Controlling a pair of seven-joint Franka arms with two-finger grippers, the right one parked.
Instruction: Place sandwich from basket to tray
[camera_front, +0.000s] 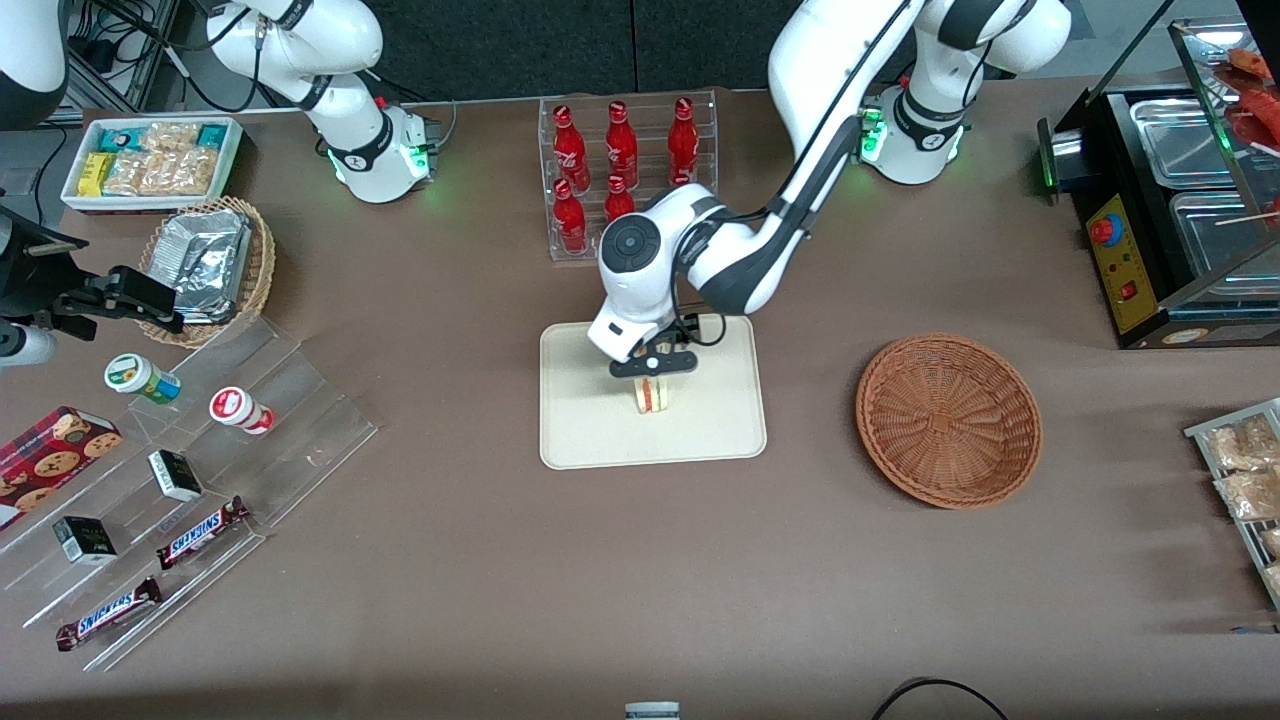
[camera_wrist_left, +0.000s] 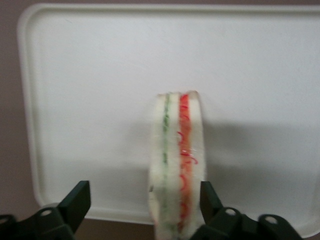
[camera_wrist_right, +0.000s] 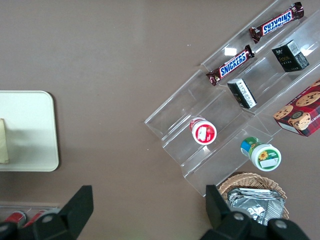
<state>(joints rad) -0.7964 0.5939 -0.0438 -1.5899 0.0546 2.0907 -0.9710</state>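
Note:
The sandwich (camera_front: 653, 394) stands on its edge on the cream tray (camera_front: 590, 430), its red and green filling stripes facing up (camera_wrist_left: 177, 170). My left gripper (camera_front: 652, 366) is directly above it, open. One finger (camera_wrist_left: 209, 196) is above the sandwich's red-striped side, while the other finger (camera_wrist_left: 79, 200) stands well apart from it. The tray (camera_wrist_left: 90, 100) fills the left wrist view. The round reddish-brown basket (camera_front: 948, 420) lies on the table beside the tray, toward the working arm's end, with nothing in it. In the right wrist view the tray (camera_wrist_right: 30, 130) and a sliver of the sandwich (camera_wrist_right: 3, 141) also show.
A clear rack of red bottles (camera_front: 625, 170) stands farther from the front camera than the tray, close to my arm. Toward the parked arm's end are an acrylic stepped shelf with snacks (camera_front: 190, 480), a small wicker basket of foil packs (camera_front: 210, 265) and a white snack bin (camera_front: 150, 160). A food warmer (camera_front: 1170, 220) stands at the working arm's end.

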